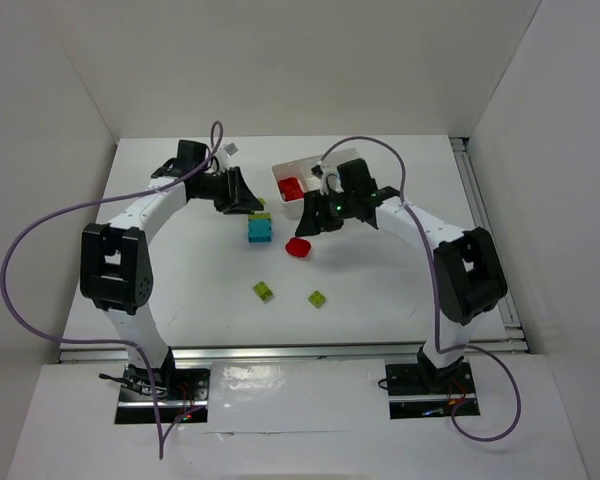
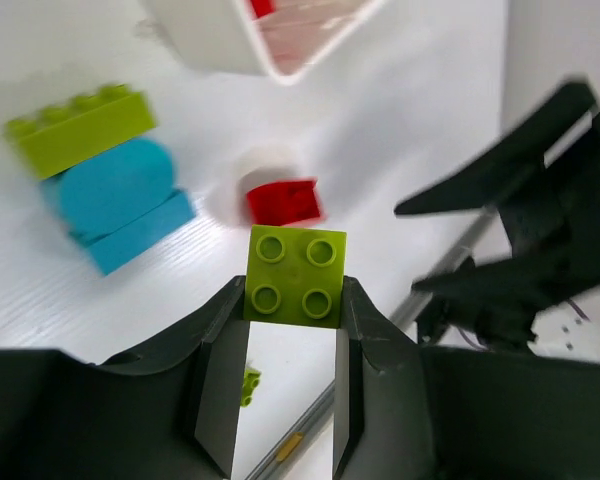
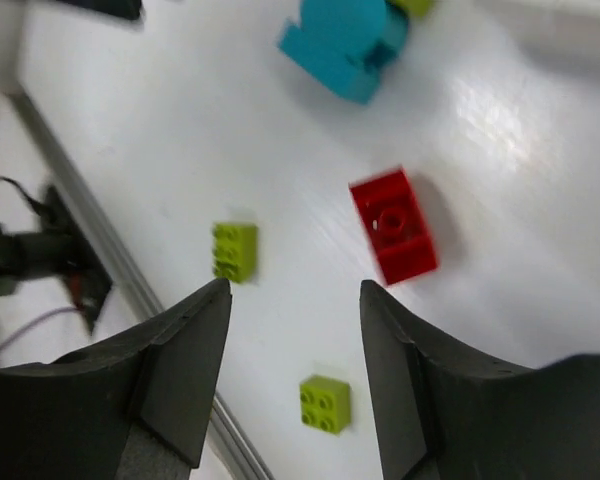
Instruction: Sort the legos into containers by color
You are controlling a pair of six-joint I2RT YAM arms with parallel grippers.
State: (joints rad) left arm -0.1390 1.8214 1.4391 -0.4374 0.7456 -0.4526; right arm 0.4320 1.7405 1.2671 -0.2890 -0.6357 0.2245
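- The left pincer is clamped on a green brick, which next needs carrying to the tray, upper frame.
- The right pincer stands apart, with the red brick centre right.

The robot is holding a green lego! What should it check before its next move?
1. Held green brick pinched squarely in the left gripper: ok.
2. Right gripper open and empty: ok.
3. Way to the tray free: not ok, the right arm hangs over it.
4. Free compartment for green: cannot tell, tray mostly hidden.
5. Everything sorted: not ok, a red brick, a cyan brick and two loose green bricks lie on the table.
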